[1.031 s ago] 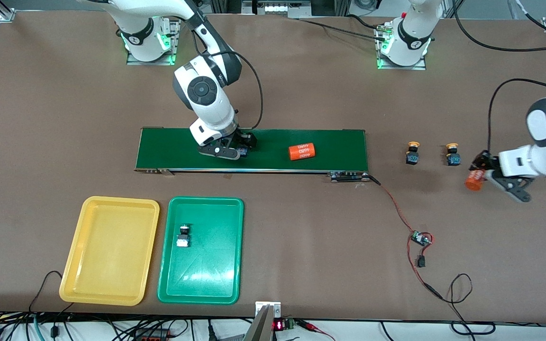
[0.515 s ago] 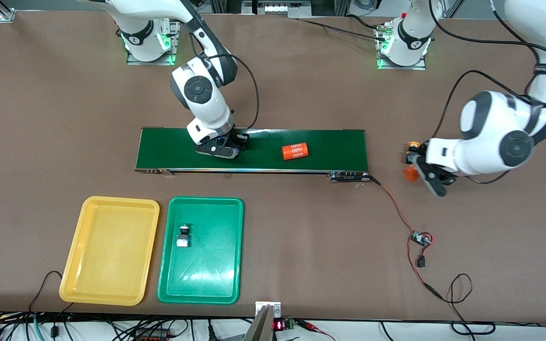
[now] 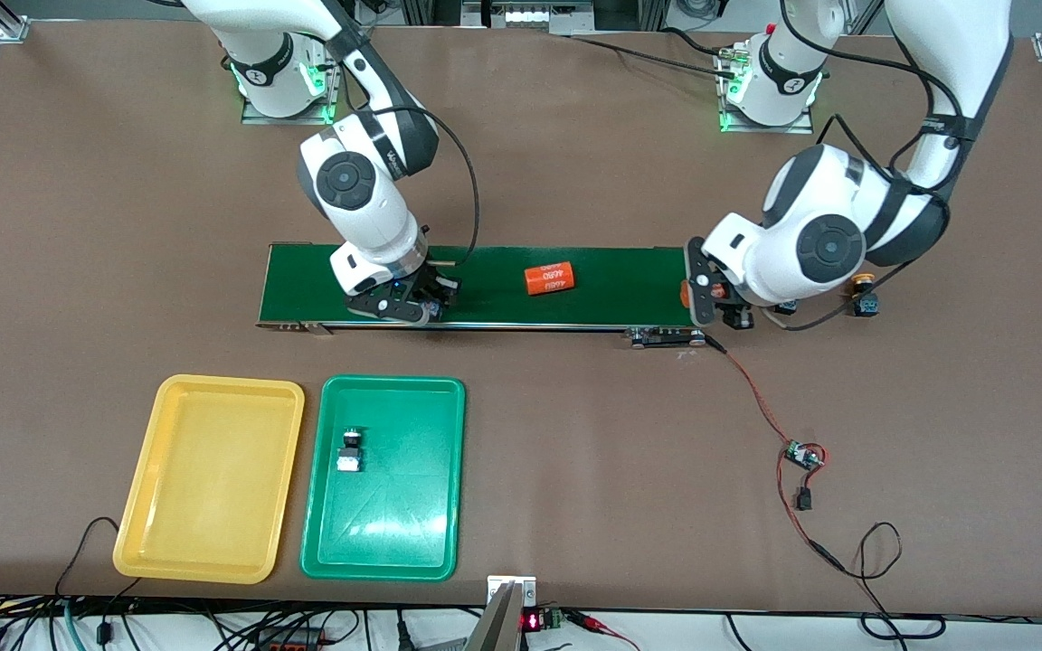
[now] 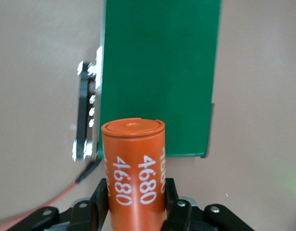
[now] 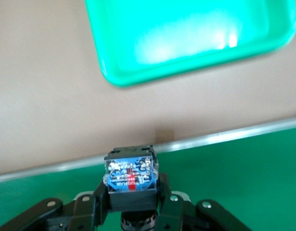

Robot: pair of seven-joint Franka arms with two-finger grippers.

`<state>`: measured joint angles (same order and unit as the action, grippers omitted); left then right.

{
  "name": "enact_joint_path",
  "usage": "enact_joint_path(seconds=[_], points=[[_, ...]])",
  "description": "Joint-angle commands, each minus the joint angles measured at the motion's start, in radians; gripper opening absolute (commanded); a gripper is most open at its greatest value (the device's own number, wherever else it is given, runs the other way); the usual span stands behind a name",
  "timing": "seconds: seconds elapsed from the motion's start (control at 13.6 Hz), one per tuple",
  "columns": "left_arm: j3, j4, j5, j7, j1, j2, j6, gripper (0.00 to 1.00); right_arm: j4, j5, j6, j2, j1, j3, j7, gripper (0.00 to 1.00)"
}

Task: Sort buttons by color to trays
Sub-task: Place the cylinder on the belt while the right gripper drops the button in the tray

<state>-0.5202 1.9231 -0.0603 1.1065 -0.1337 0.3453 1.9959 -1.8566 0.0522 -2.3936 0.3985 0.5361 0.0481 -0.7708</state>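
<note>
My right gripper [image 3: 397,306] [image 5: 132,191] is shut on a button [image 5: 131,175] low over the dark-green belt [image 3: 629,280]; its blue base shows, its cap is hidden. My left gripper [image 3: 695,295] [image 4: 136,195] is shut on an orange 4680 cylinder [image 4: 134,163] over the belt's end toward the left arm. One button [image 3: 351,449] lies in the green tray [image 3: 394,515]. The yellow tray [image 3: 213,488] beside it holds nothing. A yellow-capped button [image 3: 863,295] stands on the table, partly hidden by the left arm.
A second orange cylinder [image 3: 548,278] lies on the belt between the two grippers. A red wire [image 3: 756,398] runs from the belt's end to a small circuit board [image 3: 803,455] on the table. The green tray [image 5: 186,33] shows in the right wrist view.
The right gripper closed on the button and shifted toward the belt's nearer edge. The left arm swung the held cylinder to the belt's end. The belt's cylinder drifted toward the right arm's end.
</note>
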Motion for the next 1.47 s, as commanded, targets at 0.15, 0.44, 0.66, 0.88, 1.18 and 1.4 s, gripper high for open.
enact_joint_path(seconds=[0.15,0.44,0.66,0.88,1.18,1.4], points=[[0.008,0.016,-0.003,0.153,0.037,0.024,0.056,0.00,0.293,-0.054,0.068,0.185,-0.022,-0.060,0.192,0.15],[0.008,0.023,0.000,0.150,0.083,0.061,0.115,0.00,0.574,-0.052,0.057,0.446,-0.035,-0.109,0.249,0.15],[0.008,0.043,-0.001,0.148,0.083,0.072,0.116,0.00,0.626,-0.051,0.018,0.523,-0.038,-0.151,0.312,0.15],[0.008,0.054,-0.001,0.151,0.083,0.074,0.113,0.01,0.625,-0.051,-0.071,0.566,-0.054,-0.159,0.326,0.15],[0.008,0.065,0.000,0.150,0.094,0.069,0.118,0.68,0.623,-0.049,-0.085,0.571,-0.058,-0.159,0.331,0.25],[0.008,0.051,0.000,0.161,0.085,0.043,0.115,1.00,0.620,-0.049,-0.085,0.571,-0.058,-0.160,0.324,0.64]])
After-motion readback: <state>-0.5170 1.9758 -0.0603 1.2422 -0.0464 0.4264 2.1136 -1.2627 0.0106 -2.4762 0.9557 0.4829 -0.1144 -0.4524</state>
